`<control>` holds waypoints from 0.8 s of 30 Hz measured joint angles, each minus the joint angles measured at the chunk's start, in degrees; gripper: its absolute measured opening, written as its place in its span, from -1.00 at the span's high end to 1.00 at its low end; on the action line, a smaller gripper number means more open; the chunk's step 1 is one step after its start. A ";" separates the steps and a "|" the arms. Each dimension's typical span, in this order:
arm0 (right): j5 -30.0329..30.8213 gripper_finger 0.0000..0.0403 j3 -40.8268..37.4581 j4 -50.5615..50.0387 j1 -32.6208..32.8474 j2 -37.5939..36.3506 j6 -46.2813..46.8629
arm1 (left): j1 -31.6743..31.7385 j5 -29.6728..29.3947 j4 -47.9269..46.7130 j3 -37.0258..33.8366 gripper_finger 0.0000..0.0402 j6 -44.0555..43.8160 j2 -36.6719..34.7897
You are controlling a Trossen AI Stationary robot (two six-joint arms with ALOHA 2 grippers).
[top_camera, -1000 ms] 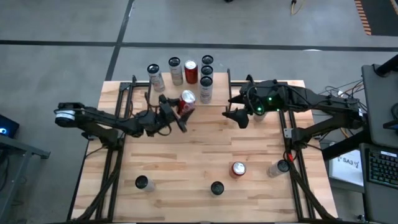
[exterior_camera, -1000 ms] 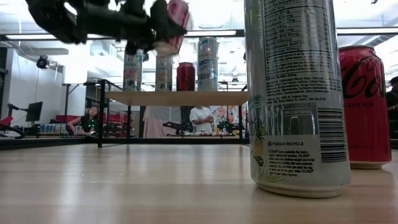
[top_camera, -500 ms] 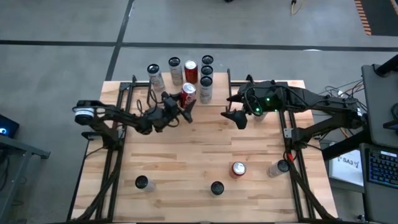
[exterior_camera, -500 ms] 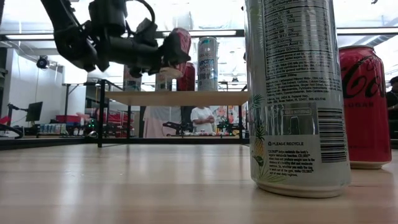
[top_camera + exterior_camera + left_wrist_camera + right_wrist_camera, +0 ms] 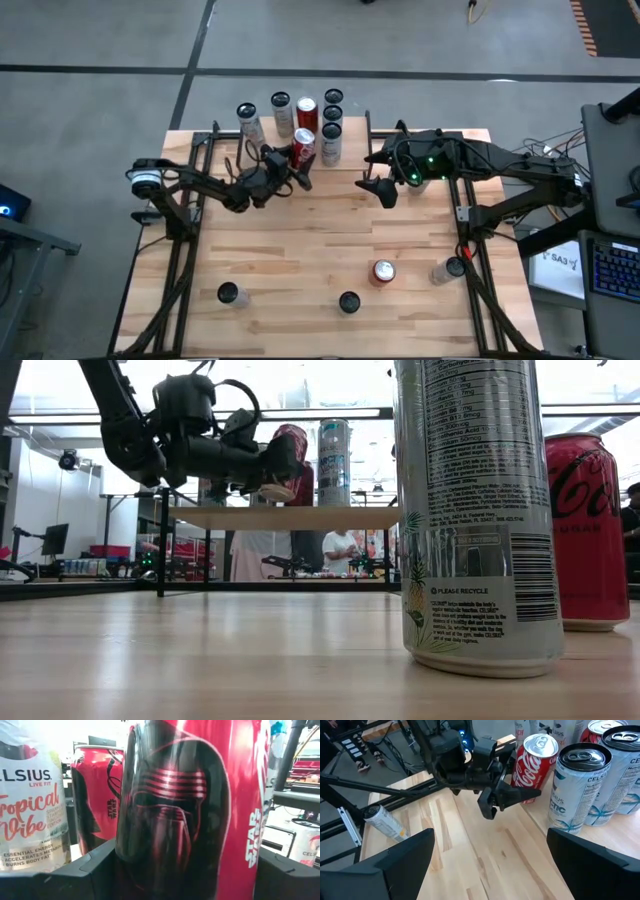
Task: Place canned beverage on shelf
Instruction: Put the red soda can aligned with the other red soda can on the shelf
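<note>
The shelf (image 5: 285,517) shows edge-on in the low view; from above its top board is only partly hidden under the cans standing on it. In the left wrist view the red can (image 5: 195,810) fills the middle of the picture, cut off at top and bottom, and the finger tips cannot be seen behind it.

The left tool (image 5: 292,168) pinches the red can (image 5: 303,147) between its two fingers, near the can's base, at the front edge of the shelf. In the low view the can (image 5: 288,452) sits tilted, its base just above the board; whether it touches the board cannot be told. The right tool (image 5: 378,186) hangs over the bench (image 5: 300,260), its fingers spread wide and holding nothing.

The held can reads "STAR WARS" down its side, with a dark masked figure. Beside it a pale can (image 5: 30,805) reads "Tropical Vibe" and "LIVE FIT". Another red can (image 5: 95,800) stands behind. Near the low camera, a tall can (image 5: 475,510) says "PLEASE RECYCLE"
</note>
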 joint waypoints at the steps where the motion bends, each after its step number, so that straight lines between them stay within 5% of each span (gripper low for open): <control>1: 0.02 -0.87 0.00 -0.02 -0.02 0.00 -0.02 | 0.25 0.02 0.00 0.00 -0.42 0.02 0.00; 24: 0.00 -0.87 0.00 0.00 -0.01 0.02 -0.43 | 2.54 0.10 -1.96 0.00 -0.47 0.11 0.02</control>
